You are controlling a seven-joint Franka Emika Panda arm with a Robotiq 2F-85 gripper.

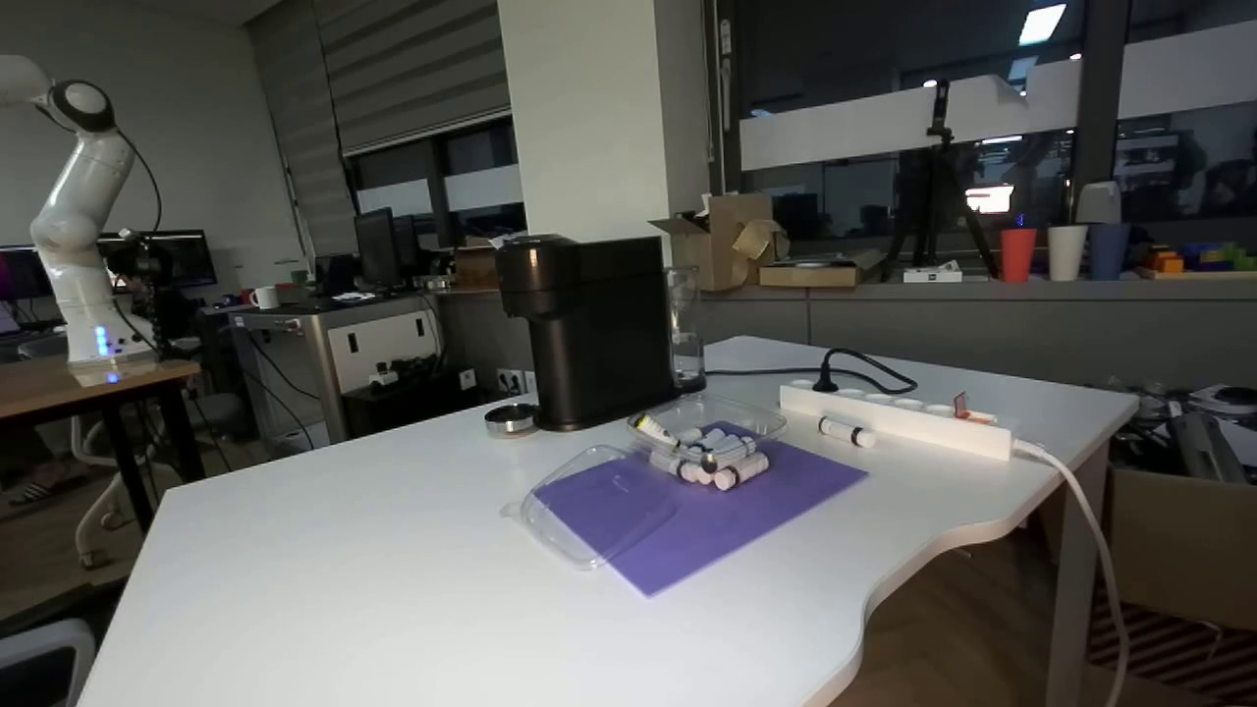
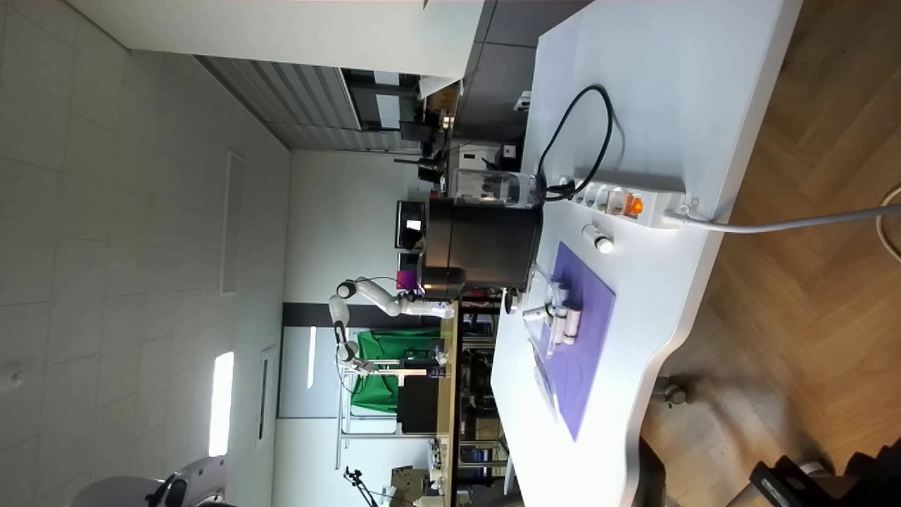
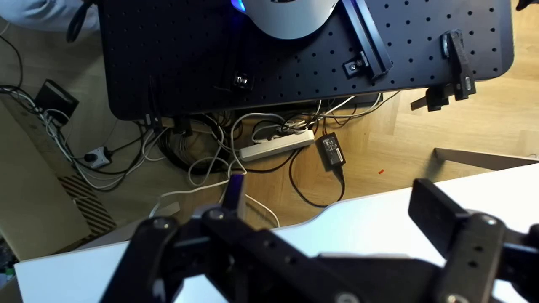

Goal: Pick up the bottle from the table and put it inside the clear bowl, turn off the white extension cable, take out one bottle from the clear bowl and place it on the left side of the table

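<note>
My gripper [image 3: 332,202] stands open over the curved edge of the white table [image 3: 358,223], its black fingers wide apart and nothing between them. Neither exterior view shows it. The clear bowl [image 1: 774,430] rests partly on a purple sheet and has several small white bottles [image 1: 727,450] in it; whether the frontmost one is inside or beside it is hard to tell. A single white bottle [image 1: 847,432] lies on its side on the table, close to the white extension cable [image 1: 889,417]. An orange switch [image 2: 633,205] shows near the corded end of that cable.
A black machine [image 1: 599,334] stands behind the bowl, with a metal ring [image 1: 511,420] next to it. On the purple sheet [image 1: 732,525] lies a clear lid [image 1: 594,506]. A black plug cord [image 1: 874,363] loops at the back. Below the wrist are a dark perforated base plate [image 3: 294,71] and floor cables.
</note>
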